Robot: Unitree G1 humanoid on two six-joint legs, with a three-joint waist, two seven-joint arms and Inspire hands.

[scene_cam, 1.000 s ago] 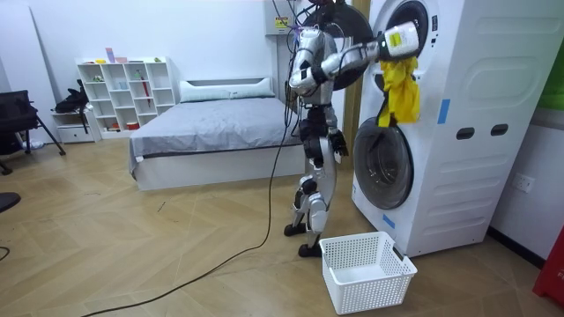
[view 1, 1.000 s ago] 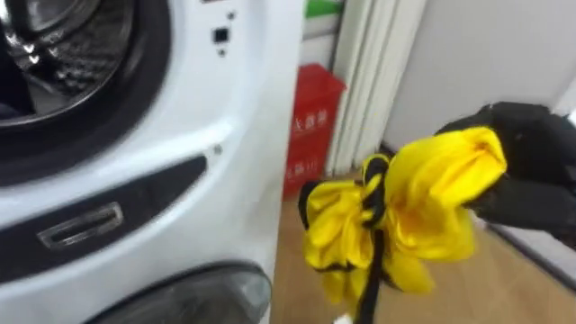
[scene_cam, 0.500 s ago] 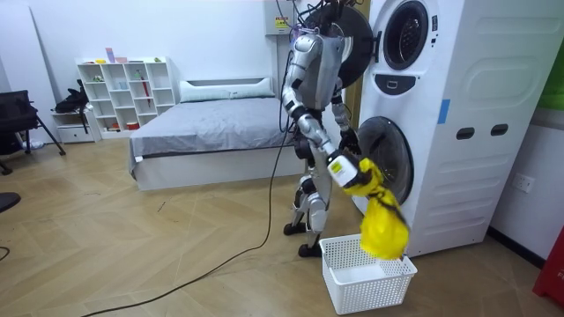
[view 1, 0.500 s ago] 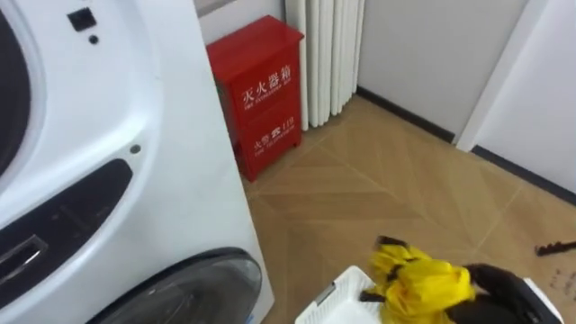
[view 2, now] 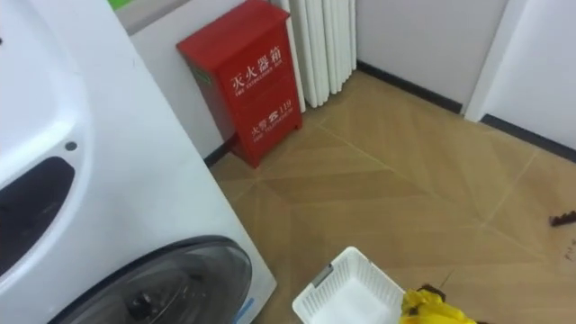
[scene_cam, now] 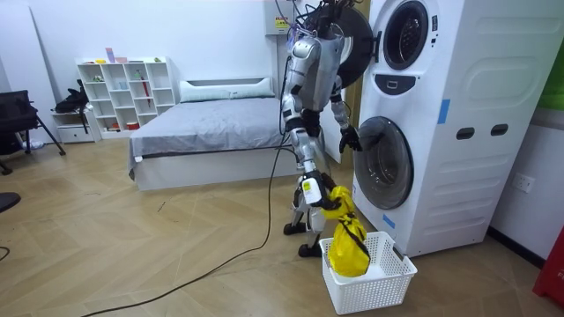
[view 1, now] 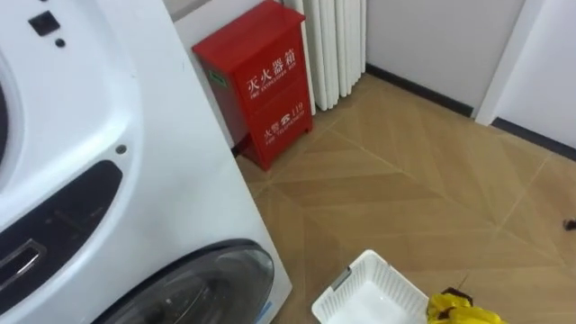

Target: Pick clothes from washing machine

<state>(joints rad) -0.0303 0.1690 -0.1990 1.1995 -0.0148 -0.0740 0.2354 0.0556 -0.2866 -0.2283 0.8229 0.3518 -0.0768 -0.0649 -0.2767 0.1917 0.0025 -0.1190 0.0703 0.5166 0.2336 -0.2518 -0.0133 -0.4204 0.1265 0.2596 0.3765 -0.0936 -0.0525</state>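
The washing machine (scene_cam: 458, 106) flanks the basket (scene_cam: 374, 286); floor (view 1: 405, 198) beyond lies open.

Red cabinet (view 1: 261, 85) on wood floor (view 1: 405, 180) by the wall (view 1: 432, 36); bed (scene_cam: 211, 128), white shelf (scene_cam: 123, 92).

The basket (scene_cam: 374, 286) stands on the floor (scene_cam: 176, 255) before the washing machine (scene_cam: 458, 106), garment (scene_cam: 346, 249) over it.
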